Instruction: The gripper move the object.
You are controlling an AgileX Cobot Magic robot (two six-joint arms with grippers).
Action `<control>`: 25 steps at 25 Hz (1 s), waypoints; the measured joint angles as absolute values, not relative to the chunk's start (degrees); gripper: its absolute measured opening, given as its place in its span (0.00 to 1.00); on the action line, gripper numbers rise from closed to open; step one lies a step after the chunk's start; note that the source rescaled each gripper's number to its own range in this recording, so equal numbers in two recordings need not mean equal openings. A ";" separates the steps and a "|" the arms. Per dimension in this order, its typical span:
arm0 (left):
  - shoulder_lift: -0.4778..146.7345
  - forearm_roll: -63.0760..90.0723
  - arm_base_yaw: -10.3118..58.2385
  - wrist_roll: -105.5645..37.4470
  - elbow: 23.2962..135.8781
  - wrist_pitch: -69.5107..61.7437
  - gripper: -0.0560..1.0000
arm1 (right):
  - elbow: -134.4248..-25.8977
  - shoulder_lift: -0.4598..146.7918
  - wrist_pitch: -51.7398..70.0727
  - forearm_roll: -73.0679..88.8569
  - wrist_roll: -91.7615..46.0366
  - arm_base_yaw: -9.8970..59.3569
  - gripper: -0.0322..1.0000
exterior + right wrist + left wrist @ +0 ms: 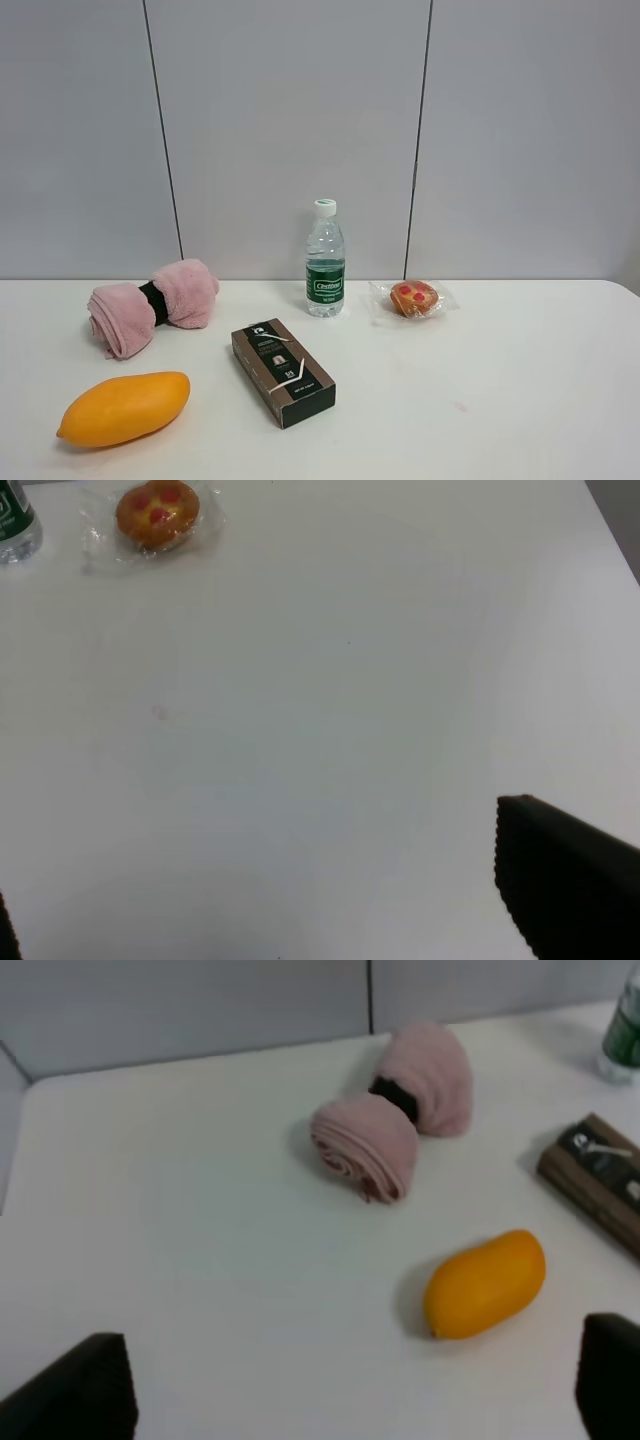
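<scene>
The mango (123,408) lies on the bench (520,380), just in front of the pink towel (150,302). Its long side points toward the brown box (283,372). The left fingers (90,1390) are spread wide, empty and nearer. The right fingers (565,885) are spread too, far off.

White table (520,400): mango (124,408), towel (150,303), box (283,372), bottle (325,260), pastry (414,297)

On the table (520,400) the mango (124,408) lies at the near left. Behind it, further back, is the rolled towel (152,304). Right of the mango sits the box (282,372), angled — its far end toward the left. The bottle (325,260) stands upright behind the box, and the wrapped pastry (414,298) lies just right of the bottle.
</scene>
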State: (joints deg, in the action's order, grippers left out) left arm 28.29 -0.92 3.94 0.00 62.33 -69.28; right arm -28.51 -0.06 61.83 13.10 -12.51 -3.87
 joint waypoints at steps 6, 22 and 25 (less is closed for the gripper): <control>9.16 -1.37 2.90 1.62 53.87 -69.59 0.80 | -28.51 -0.06 61.83 13.10 -12.51 -3.87 1.00; -0.38 -1.54 2.90 1.55 34.62 -70.00 0.99 | -28.51 -0.06 61.83 13.10 -12.51 -3.87 1.00; -0.38 -1.46 2.90 0.56 32.27 -70.08 1.00 | -28.51 -0.06 61.83 13.10 -12.51 -3.87 1.00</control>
State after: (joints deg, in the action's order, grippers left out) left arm -0.38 -1.46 2.90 0.56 32.27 -70.08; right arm -28.51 -0.06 61.83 13.10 -12.51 -3.87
